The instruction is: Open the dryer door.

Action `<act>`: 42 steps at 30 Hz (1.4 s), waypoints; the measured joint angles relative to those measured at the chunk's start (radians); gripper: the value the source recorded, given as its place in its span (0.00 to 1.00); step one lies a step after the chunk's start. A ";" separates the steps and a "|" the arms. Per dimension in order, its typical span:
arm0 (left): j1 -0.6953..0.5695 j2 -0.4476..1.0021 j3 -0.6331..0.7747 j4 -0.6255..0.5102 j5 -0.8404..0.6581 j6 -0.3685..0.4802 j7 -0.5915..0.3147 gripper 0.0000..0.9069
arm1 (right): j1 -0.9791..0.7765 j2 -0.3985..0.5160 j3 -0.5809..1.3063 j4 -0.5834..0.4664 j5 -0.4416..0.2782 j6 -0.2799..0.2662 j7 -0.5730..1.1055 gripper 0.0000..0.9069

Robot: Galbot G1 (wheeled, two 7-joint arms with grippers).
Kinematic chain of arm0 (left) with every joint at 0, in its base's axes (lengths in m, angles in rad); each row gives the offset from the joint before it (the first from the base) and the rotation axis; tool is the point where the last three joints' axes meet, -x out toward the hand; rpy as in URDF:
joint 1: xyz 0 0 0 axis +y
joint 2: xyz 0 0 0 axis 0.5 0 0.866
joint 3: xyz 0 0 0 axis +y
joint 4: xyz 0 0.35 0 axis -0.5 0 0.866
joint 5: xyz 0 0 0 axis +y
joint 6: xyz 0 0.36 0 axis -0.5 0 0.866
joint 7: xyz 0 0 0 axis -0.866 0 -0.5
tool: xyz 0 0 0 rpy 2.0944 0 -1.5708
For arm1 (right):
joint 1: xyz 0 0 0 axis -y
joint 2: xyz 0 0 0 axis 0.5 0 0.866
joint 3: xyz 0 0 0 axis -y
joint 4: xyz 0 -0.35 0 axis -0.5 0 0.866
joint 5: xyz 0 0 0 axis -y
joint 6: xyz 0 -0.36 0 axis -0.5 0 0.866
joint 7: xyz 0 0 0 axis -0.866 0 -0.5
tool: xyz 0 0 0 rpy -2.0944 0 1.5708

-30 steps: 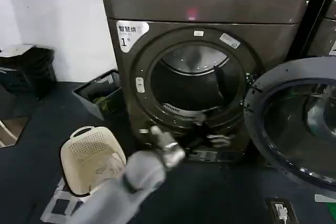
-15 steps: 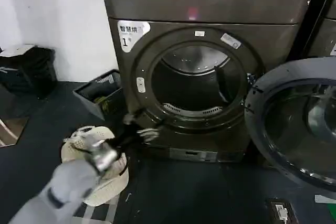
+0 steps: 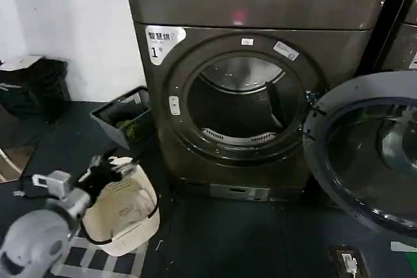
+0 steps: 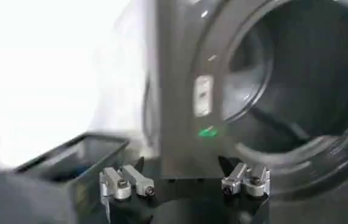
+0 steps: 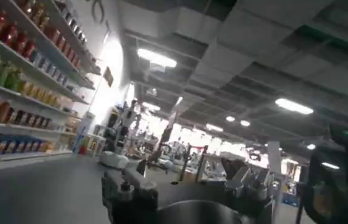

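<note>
In the head view, the dryer (image 3: 254,83) stands with its drum empty and the dryer door (image 3: 365,154) swung wide to its right. A cream laundry basket (image 3: 127,216) on the floor holds pale cloth; a dark bin (image 3: 124,122) sits beside the machine. The left gripper (image 3: 111,168), which was near the drum opening a second ago, has drawn back over the basket. The left wrist view shows its fingers (image 4: 125,181) spread, grasping nothing. The right wrist view shows the right gripper (image 5: 186,182) facing store shelves (image 5: 22,67), released.

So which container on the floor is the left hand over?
The cream perforated plastic laundry basket, with the left hand above its rim. The dark rectangular bin sits farther back, beside the grey-brown dryer.
</note>
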 joint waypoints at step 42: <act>-0.472 0.472 0.388 0.386 -1.151 0.177 -0.626 1.00 | 0.019 0.005 -0.087 -0.004 -0.028 0.028 -0.009 1.00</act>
